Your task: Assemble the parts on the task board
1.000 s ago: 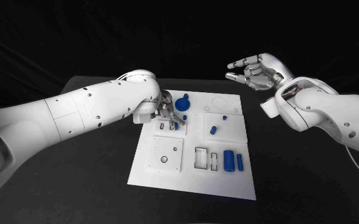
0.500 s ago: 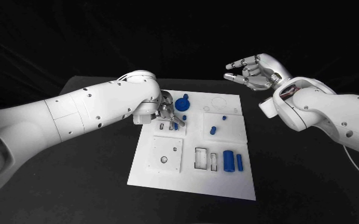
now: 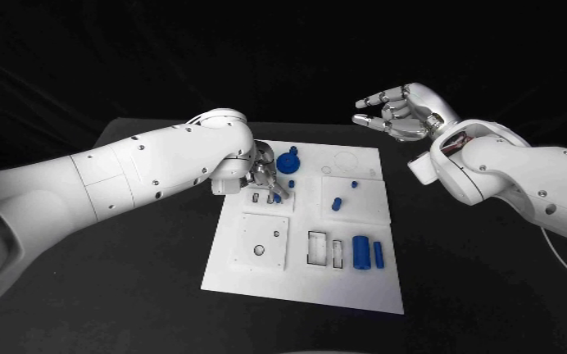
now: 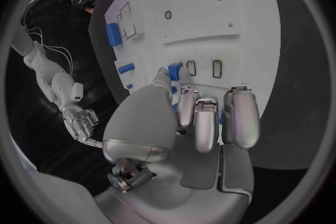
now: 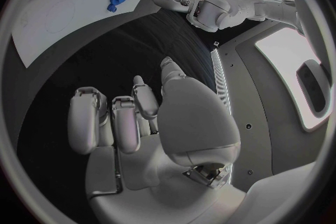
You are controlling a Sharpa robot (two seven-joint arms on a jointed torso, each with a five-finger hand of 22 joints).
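Observation:
The white task board (image 3: 302, 287) lies mid-table. My left hand (image 3: 262, 177) hovers low over its far left part, fingers curled. Its thumb and a finger are closing on a small blue part (image 4: 175, 71) that stands by two narrow slots (image 4: 216, 68). The same part (image 3: 274, 198) shows under the fingers in the head view. My right hand (image 3: 401, 115) is raised beyond the board's far right corner, fingers apart, holding nothing. Its palm (image 5: 168, 134) is bare in the right wrist view, which shows the board (image 5: 49, 17) far off.
A round blue toothed part (image 3: 288, 162) sits on the board just beyond my left hand. Small blue pieces (image 3: 337, 204) lie in the middle right. Two blue cylinders (image 3: 361, 253) lie near the front right beside open rectangular slots (image 3: 319, 249). Black table surrounds the board.
My right hand has barely moved. My left hand stays over the same spot by the part.

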